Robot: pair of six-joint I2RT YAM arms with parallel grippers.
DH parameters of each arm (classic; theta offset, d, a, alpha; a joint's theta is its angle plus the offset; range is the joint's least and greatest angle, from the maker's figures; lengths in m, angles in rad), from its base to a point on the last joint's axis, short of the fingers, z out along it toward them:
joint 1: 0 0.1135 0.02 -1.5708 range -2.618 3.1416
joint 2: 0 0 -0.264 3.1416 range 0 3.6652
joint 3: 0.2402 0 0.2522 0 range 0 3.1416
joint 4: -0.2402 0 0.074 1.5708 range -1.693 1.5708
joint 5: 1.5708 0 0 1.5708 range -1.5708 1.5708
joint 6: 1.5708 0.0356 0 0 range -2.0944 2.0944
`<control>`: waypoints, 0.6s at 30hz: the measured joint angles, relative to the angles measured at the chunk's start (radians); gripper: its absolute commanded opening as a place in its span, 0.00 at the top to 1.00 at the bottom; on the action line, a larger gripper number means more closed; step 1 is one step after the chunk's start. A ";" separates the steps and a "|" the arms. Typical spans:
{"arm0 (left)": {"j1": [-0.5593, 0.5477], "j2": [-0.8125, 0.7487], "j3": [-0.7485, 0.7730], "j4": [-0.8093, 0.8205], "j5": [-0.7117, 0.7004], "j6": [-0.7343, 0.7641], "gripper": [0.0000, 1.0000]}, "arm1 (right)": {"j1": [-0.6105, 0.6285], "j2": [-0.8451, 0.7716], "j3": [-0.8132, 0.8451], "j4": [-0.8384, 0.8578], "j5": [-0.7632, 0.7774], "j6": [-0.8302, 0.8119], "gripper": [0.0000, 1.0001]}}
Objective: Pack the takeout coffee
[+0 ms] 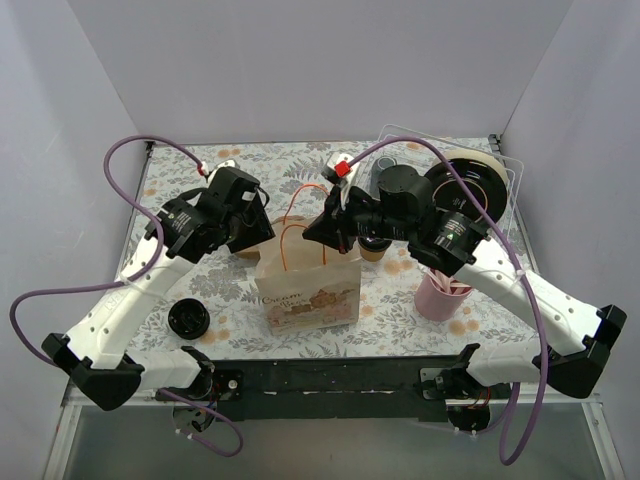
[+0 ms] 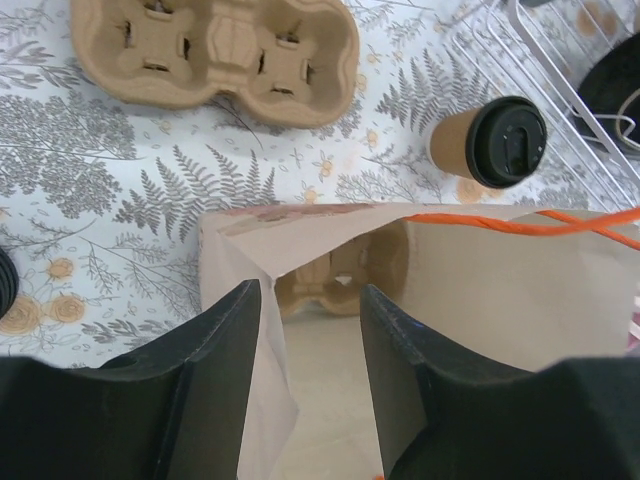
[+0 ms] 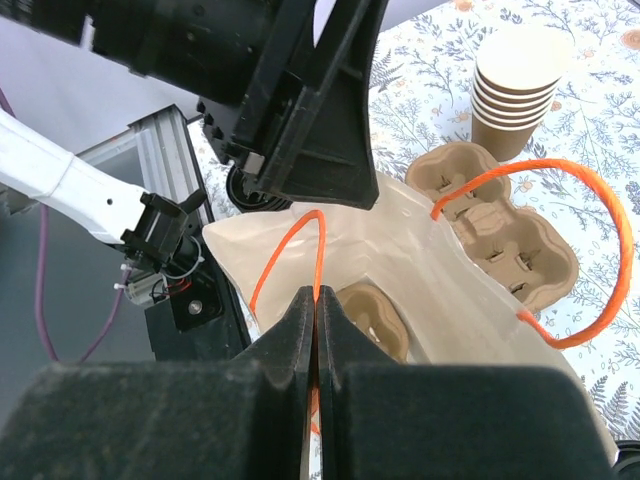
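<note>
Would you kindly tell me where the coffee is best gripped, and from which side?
I'd grip the coffee around its paper wall below the lid, from the side away from the rack; it stands upright and the rack crowds it.

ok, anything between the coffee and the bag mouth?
Nothing on the table between them: the coffee cup stands just outside the far wall of the paper bag. The right gripper hangs over the mouth, shut on an orange handle. The left gripper is open at the rim.
</note>
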 measured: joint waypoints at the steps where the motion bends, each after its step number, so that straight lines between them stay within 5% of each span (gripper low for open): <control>1: 0.000 0.002 0.013 -0.006 0.018 0.001 0.56 | 0.000 0.000 -0.002 0.001 0.000 0.000 0.99; 14: 0.000 0.031 0.033 -0.117 0.139 -0.054 0.52 | 0.000 -0.017 -0.035 0.026 0.015 0.000 0.99; 18: 0.000 0.019 0.005 -0.133 0.143 -0.056 0.67 | 0.000 -0.031 -0.056 0.030 0.018 0.001 0.99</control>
